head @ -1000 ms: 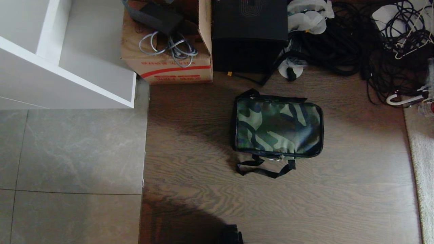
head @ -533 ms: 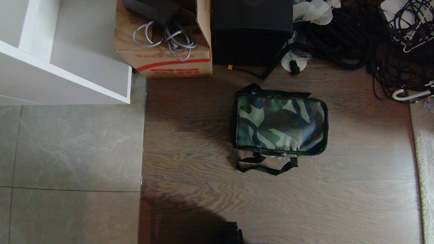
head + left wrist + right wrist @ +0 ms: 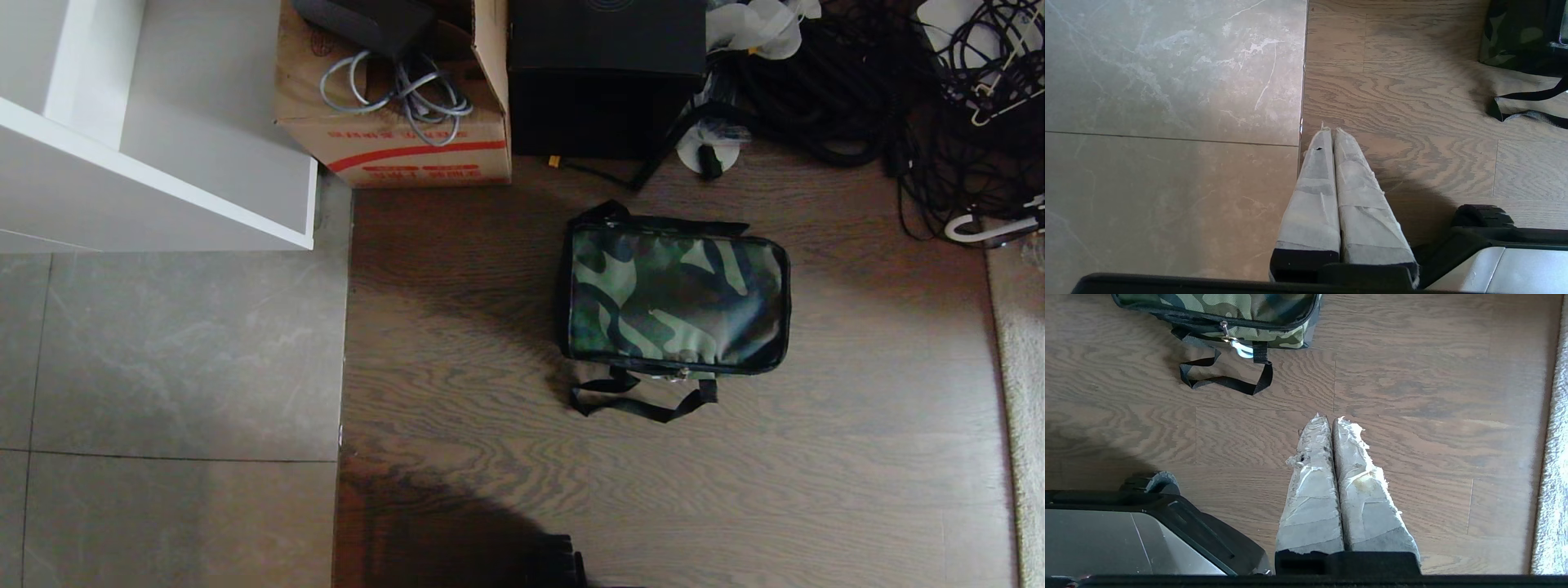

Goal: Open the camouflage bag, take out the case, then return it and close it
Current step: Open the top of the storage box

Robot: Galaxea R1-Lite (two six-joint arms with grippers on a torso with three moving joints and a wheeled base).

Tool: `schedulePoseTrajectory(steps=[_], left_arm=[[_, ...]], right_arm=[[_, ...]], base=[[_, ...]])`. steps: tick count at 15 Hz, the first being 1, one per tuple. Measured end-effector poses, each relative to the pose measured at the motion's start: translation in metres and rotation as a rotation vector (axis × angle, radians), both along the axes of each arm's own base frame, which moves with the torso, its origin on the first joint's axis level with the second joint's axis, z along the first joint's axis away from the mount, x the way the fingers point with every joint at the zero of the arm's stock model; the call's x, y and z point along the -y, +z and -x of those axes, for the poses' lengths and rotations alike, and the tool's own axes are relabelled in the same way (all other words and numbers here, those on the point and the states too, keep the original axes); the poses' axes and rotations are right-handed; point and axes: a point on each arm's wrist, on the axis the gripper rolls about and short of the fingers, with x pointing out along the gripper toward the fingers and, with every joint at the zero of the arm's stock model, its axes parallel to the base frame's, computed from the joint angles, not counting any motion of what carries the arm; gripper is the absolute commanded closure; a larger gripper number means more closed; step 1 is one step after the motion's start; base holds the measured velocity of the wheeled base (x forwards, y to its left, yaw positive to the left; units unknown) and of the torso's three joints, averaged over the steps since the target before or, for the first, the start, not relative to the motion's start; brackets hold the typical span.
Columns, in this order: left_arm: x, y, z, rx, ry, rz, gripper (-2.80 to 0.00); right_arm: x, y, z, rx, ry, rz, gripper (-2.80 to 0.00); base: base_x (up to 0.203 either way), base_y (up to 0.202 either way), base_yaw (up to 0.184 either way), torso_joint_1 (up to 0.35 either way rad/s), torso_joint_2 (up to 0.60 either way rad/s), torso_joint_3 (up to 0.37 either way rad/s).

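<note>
On the left a white shelf unit [image 3: 155,163] stands over grey tile [image 3: 163,367]. Beside it a carton [image 3: 408,147] holds grey cables [image 3: 400,94], and next along sits a tall black box [image 3: 604,82]. The bag [image 3: 676,300] lies flat on the wood floor [image 3: 490,408] right of centre, lid zipped, its strap [image 3: 645,403] looped on the near side. Further right lie a tangle of black cords [image 3: 857,98] and the edge of a pale rug [image 3: 1020,392].

The case cannot be seen; I judge it is inside the closed bag.

Compared with a second ago the whole head view has slid: carton, box and bag all sit a little higher in the picture together. That is the camera tilting, not the things moving. Over the last half second the view has settled. This reads as the robot finishing its lean toward the bag, which now lies well inside the view, so reaching can begin. Nothing of the task is done yet.

Neither arm shows in the head view. The left tool [image 3: 1329,130] hangs clenched and empty above the seam between tile and wood, the bag well off to its side. The right tool [image 3: 1329,417] is likewise clenched on nothing, over bare wood near the strap, with the zip pull [image 3: 1237,347] just beyond. The right looks better placed to open the zip.
</note>
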Motion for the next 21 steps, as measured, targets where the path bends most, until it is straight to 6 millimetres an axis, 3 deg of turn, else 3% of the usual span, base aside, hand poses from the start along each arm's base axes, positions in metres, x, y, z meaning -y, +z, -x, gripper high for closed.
schedulePoseTrajectory(steps=[21], left_arm=[[0.0000, 0.0000, 0.0000, 0.000, 0.000, 0.000, 0.00]], right_arm=[[0.0000, 0.0000, 0.0001, 0.001, 0.000, 0.004, 0.00]], base=[[0.000, 0.000, 0.000, 0.000, 0.00, 0.000]])
